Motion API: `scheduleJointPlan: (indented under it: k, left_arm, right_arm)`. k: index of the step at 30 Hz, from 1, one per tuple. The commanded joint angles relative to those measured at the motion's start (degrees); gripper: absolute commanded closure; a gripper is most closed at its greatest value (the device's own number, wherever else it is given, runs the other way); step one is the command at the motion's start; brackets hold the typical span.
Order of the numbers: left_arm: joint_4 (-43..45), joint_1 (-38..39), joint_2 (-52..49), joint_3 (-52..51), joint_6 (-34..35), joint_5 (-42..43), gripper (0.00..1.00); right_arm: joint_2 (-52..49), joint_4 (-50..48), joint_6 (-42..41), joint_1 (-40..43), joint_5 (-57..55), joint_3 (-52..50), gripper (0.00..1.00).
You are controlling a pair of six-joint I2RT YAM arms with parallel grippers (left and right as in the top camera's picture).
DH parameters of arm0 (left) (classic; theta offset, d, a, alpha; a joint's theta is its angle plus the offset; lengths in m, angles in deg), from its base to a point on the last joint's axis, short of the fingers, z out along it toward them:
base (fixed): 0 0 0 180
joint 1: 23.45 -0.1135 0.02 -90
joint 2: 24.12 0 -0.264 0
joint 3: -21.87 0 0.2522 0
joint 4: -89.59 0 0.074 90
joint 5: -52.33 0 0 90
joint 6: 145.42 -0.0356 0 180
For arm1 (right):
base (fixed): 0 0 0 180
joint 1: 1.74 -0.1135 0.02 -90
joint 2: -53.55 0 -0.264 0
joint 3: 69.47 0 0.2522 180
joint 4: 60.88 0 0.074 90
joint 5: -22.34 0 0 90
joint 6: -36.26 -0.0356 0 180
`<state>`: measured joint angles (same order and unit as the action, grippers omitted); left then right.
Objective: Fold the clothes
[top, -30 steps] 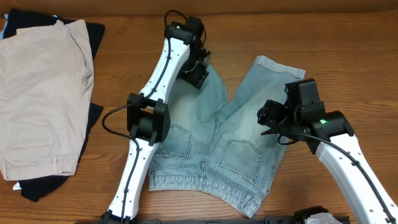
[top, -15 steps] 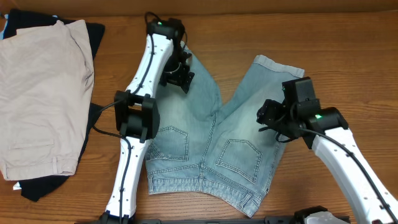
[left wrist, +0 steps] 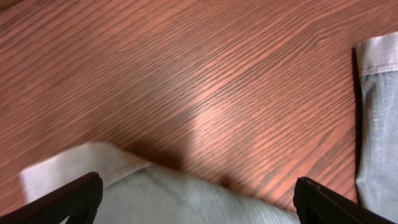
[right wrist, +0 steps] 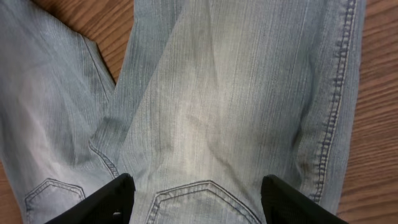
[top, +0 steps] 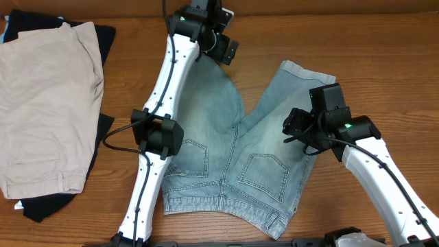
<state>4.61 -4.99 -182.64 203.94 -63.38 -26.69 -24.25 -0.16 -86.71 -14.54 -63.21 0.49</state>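
The light blue denim shorts (top: pixel 233 154) lie flat, back pockets up, waistband toward the table's front and both legs pointing to the back. My left gripper (top: pixel 226 49) hovers open just past the left leg's hem (left wrist: pixel 87 160), holding nothing; in its wrist view the left gripper (left wrist: pixel 198 185) has wide-set jaws over loose denim and bare wood. My right gripper (top: pixel 293 130) is open above the right leg. In its own view the right gripper (right wrist: pixel 198 182) straddles the top of a back pocket (right wrist: pixel 199 202) without pinching cloth.
Beige khaki shorts (top: pixel 44 103) lie on a black garment (top: pixel 104 38) at the table's left side. The right leg's hem (left wrist: pixel 378 53) lies near the left gripper. A white object (top: pixel 353 240) sits at the front right edge.
My left gripper opened, let go of the left leg and moved toward the back of the table. The leg now lies spread flat. The right arm barely shifted.
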Motion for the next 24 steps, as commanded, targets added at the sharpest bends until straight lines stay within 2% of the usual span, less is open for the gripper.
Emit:
scheduleJointPlan:
  k: [1, 9, 13, 18, 24]
  left_arm:
    - [1.7, 0.2, -0.6, -3.2, -5.0, 0.5, 0.00]
    - [1.8, 2.4, -0.6, -7.2, -11.3, -4.4, 0.00]
    - [0.5, 3.1, -0.6, -8.9, -11.8, -5.6, 0.00]
    - [-1.6, 3.4, -0.6, -10.1, -11.7, -7.2, 0.04]
    - [-4.8, 3.4, -0.6, -10.5, -6.5, -7.2, 0.12]
  right_arm:
    - [0.2, -0.6, 0.3, 0.2, -0.8, 1.1, 0.31]
    - [0.2, -0.5, 0.3, 0.2, -0.8, 1.1, 0.31]
    - [0.2, -0.5, 0.3, 0.2, -0.8, 1.1, 0.31]
    - [0.2, -0.5, 0.3, 0.2, -0.8, 1.1, 0.31]
    - [0.2, -0.5, 0.3, 0.2, -0.8, 1.1, 0.31]
